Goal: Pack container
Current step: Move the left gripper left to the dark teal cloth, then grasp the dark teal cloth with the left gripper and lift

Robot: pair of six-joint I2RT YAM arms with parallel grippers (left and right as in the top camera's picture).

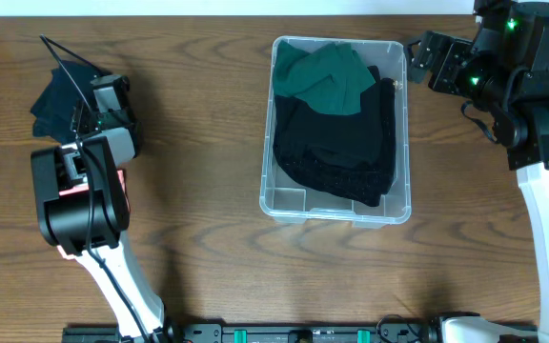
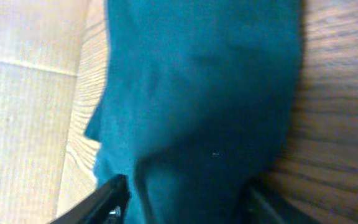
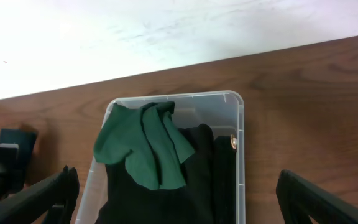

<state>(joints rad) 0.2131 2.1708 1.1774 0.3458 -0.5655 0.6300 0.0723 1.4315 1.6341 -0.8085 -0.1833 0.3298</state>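
Though near right pincer (image 1: 420, 54), container (image 1: 285, 203) apart.

The clear plastic bin (image 1: 289, 203) sits upright and open near the bench's far edge, slightly right of middle, holding black clothes (image 1: 336, 143) with a green garment (image 1: 322, 74) at its far end.

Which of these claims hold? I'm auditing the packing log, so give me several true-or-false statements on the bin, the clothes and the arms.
1. The container holds a green garment. True.
2. The green garment lies buried under the black clothing. False: it lies on top, at the far end.
3. The right gripper has its jaws clamped on a garment. False: they stand open and empty.
4. A dark garment lies on the table outside the container, under the left gripper. True.
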